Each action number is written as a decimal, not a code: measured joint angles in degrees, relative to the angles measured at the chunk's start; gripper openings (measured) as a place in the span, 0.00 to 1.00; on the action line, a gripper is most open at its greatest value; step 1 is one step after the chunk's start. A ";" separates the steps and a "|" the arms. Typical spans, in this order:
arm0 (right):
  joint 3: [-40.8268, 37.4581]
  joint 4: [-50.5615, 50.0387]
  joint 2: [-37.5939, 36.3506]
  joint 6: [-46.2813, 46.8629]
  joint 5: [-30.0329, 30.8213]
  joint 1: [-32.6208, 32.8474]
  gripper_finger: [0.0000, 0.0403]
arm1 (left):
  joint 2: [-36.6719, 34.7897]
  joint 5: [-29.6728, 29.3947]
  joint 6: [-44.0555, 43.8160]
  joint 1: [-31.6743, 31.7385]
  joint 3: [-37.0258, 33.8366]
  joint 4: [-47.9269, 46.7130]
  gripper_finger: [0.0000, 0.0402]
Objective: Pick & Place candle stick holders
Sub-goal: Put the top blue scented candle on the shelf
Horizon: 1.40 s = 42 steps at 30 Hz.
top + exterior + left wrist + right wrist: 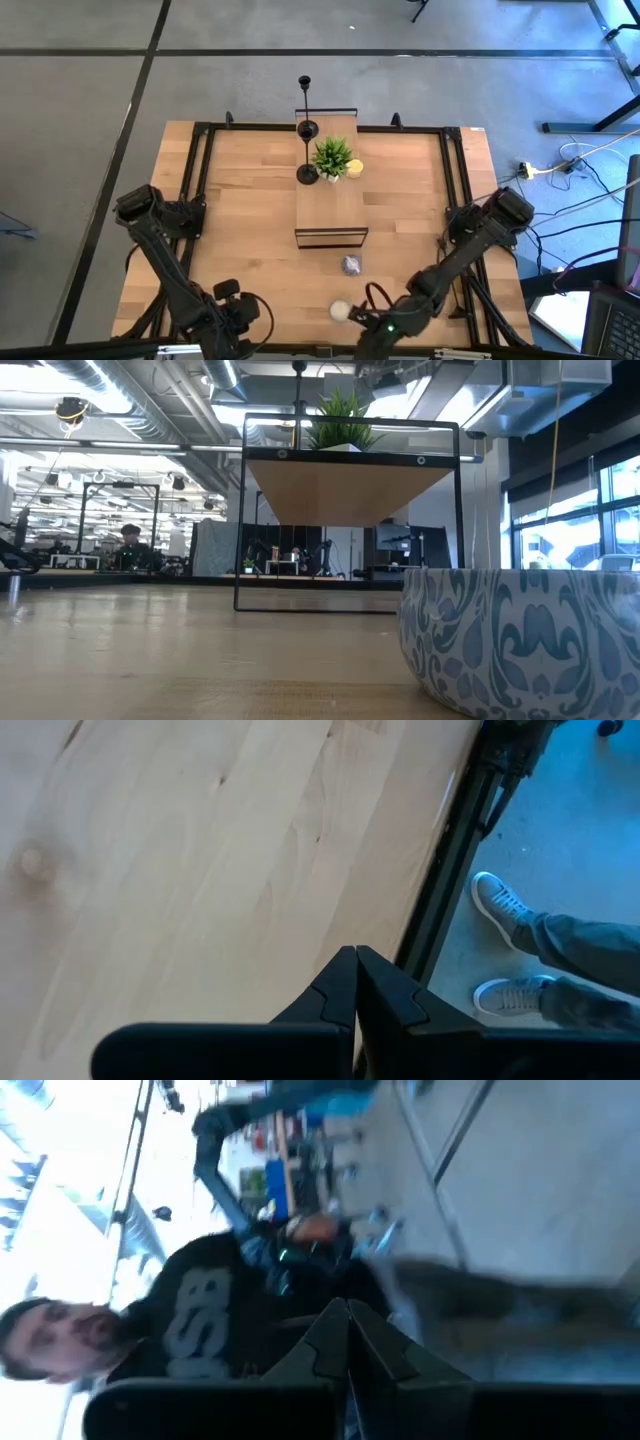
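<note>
Pale wood makes up the table (250,230), and both arms sit folded at its near edge. The left gripper (356,982) hangs over the near left corner with its two dark fingers pressed together and nothing between them; beyond its tips lies bare wood, then the table's black frame and a person's two pale shoes (500,900) on the floor. The right gripper (348,1330) is at the near edge right of centre, its fingers likewise pressed together and empty; its wrist view is tipped away from the table toward a person in a dark printed shirt (200,1320).

The candle stick holders are all far ahead of both grippers, at the far middle of the table on a raised wooden shelf (330,205) on a thin black frame. One candle stick holder (307,174) stands on the shelf, just left of a small green potted plant (333,156); a second (307,129) stands at the shelf's far end; the top of one of them shows beyond the shelf's far edge. A yellow candle (354,168) lies just right of the plant.

Closer to the right gripper, a blue-and-white patterned bowl (520,640) sits on the table in front of the shelf, and a white candle (340,311) rests just to that gripper's left
</note>
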 joint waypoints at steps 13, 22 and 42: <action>1.31 -2.19 0.79 5.77 7.01 9.67 0.01 | 0.00 0.91 -0.69 -1.34 0.00 -2.10 0.00; 24.02 -63.83 8.31 -5.77 21.34 9.05 0.01 | 0.00 0.52 -2.97 -1.34 0.00 -3.41 0.00; 27.54 -93.07 21.43 26.95 46.02 -2.92 0.01 | 0.00 -0.15 -5.44 -0.79 0.00 -3.98 0.00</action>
